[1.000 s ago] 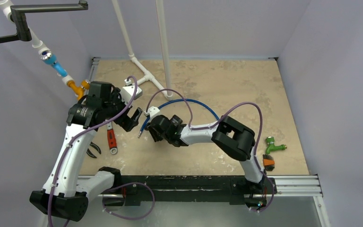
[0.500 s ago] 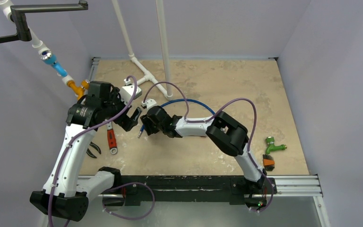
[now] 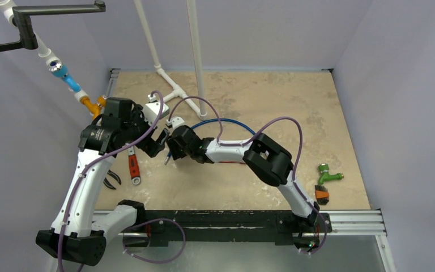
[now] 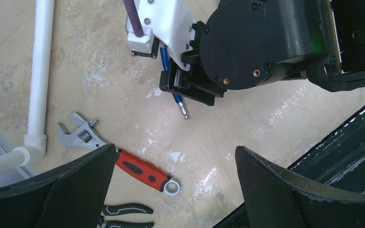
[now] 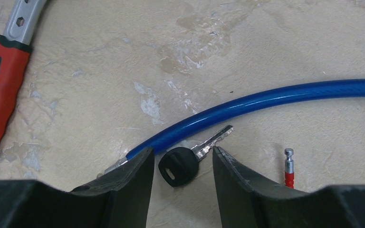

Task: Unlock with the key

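You are straddling the key's (image 5: pixel 196 153) black head with your right gripper (image 5: pixel 180 156), half open and gripping nothing, the key lying flat on the table (image 5: pixel 290 38), its blade slanting away toward the blue cable (image 5: pixel 266 97), while your left gripper (image 4: pixel 176 149) is hanging wide open and empty.

No legible text, no labels, no brands, no numbers

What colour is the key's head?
Black head on the key, silver blade. Clearest in the right wrist view, beside the blue cable.
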You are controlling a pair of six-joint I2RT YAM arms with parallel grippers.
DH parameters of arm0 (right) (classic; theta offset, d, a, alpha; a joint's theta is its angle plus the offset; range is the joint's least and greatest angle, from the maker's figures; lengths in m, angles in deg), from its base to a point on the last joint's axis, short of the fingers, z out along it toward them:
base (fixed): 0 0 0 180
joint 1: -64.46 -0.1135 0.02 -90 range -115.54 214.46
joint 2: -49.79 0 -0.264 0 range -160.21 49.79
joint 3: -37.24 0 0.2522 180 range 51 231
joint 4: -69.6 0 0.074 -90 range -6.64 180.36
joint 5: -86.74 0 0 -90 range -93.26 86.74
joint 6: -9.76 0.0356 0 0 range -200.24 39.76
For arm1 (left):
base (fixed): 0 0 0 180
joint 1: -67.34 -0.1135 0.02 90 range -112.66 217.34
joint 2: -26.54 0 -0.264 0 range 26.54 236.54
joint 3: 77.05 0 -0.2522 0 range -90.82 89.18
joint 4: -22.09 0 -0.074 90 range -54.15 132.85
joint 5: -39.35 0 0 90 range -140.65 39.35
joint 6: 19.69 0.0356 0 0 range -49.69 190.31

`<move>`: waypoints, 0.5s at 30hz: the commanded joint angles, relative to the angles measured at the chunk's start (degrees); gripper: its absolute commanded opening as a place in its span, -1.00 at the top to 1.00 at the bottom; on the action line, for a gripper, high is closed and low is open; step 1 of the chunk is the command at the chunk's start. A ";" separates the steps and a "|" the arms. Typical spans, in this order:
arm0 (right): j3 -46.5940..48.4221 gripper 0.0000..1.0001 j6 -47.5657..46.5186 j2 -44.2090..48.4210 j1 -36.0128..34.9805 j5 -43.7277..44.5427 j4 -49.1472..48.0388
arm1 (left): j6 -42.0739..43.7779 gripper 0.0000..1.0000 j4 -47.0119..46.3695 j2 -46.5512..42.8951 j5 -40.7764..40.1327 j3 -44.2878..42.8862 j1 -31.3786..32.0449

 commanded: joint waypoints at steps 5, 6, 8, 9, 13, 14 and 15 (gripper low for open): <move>-4.58 0.20 -3.94 0.31 -2.69 6.20 4.69 | 0.43 -0.94 -0.86 -0.98 0.20 -2.14 -0.48; -5.53 0.23 -4.43 0.81 -3.03 6.67 4.69 | 0.42 -0.94 -0.85 -1.05 0.21 -2.22 -0.48; -7.35 0.30 -4.84 1.73 -3.41 7.33 4.70 | 0.42 -0.94 -0.78 -1.00 0.21 -2.27 -0.48; -8.67 0.31 -4.81 2.36 -3.42 7.54 4.69 | 0.42 -0.94 -0.79 -1.05 0.17 -2.31 -0.48; -13.81 0.39 -4.45 5.27 -3.45 7.79 3.13 | 0.37 -0.94 -0.77 -0.97 0.20 -2.45 -0.50; -14.88 0.43 -4.46 6.17 -3.53 7.53 2.99 | 0.36 -0.93 -0.75 -0.97 0.24 -2.49 -0.54; -16.27 0.46 -4.50 7.58 -3.56 7.40 2.73 | 0.38 -0.94 -0.59 -0.88 0.28 -2.56 -0.51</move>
